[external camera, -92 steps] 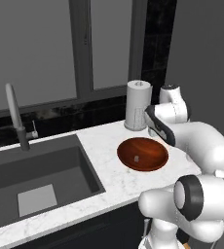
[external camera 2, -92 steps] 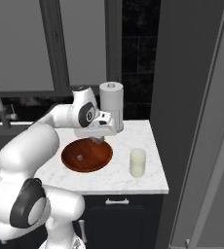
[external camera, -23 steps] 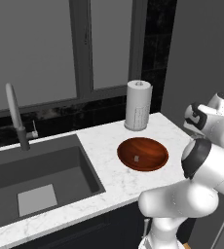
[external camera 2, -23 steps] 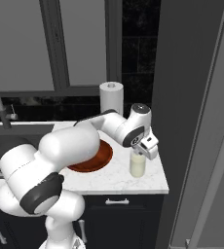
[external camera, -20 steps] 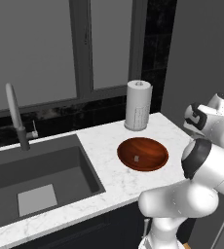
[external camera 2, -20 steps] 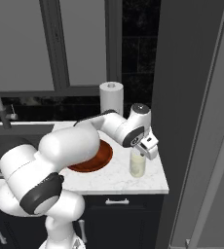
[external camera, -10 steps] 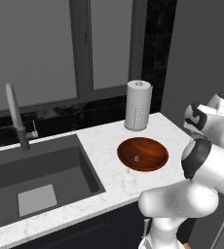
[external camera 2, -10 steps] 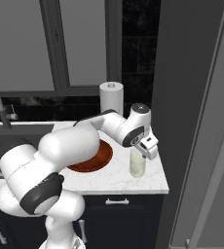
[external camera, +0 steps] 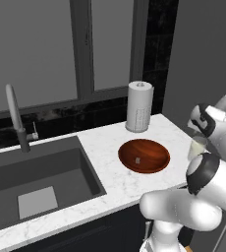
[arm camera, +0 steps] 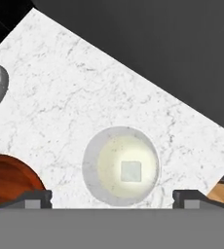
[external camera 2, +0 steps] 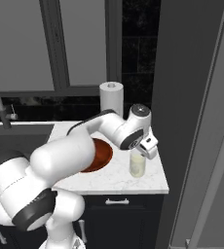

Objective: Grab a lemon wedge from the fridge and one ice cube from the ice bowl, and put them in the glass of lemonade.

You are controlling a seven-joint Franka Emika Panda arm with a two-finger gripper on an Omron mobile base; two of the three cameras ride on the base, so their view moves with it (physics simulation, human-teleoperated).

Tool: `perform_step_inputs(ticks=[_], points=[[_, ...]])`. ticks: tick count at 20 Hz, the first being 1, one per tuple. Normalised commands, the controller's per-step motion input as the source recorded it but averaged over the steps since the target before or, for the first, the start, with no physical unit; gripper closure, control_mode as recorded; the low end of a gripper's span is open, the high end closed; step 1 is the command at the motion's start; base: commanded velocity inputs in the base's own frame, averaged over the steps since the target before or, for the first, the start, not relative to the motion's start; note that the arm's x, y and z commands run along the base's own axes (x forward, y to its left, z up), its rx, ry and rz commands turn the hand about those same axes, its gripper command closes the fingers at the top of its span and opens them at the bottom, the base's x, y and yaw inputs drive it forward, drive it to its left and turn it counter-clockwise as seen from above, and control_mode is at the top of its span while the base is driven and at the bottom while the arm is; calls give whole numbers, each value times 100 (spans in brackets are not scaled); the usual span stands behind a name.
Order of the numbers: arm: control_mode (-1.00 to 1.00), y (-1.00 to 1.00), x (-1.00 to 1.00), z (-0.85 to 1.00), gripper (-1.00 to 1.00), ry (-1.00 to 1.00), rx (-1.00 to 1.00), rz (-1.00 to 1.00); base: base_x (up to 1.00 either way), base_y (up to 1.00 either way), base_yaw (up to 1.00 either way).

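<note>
The gripper [arm camera: 112, 194] stands wide open and empty just above the glass [arm camera: 121, 169] in the lower middle of the hand view, and an ice cube [arm camera: 131, 171] floats inside it. If the hand pulls away low, a finger could catch the rim and tip the glass, which stands near the counter [arm camera: 84, 97] edge. Another cube [external camera: 137, 161] lies in the bowl [external camera: 144, 156], at centre of the left base view.

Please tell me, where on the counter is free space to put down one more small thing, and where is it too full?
Free: the marble in front of the bowl, between the sink and the counter's front edge, and the strip between the sink and the bowl. Crowded: the right end, where the glass stands under the open claw, and the back, where the paper-towel roll stands.
</note>
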Motion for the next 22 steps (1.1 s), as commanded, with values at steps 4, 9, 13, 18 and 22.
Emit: perform_step_inputs(ticks=[4, 9, 13, 18, 22], points=[[-100, 31, -6, 11, -100, -7, 0, 4, 0, 0, 0], [-100, 74, -6, 26, -100, -6, -4, 1, 0, 0, 0], [-100, 100, -1, 57, -100, 0, -15, 8, 0, 0, 0], [-100, 87, -12, 42, -100, 0, -8, 32, 0, 0, 0], [-100, 65, -37, 39, -100, 0, -7, 32, 0, 0, 0]])
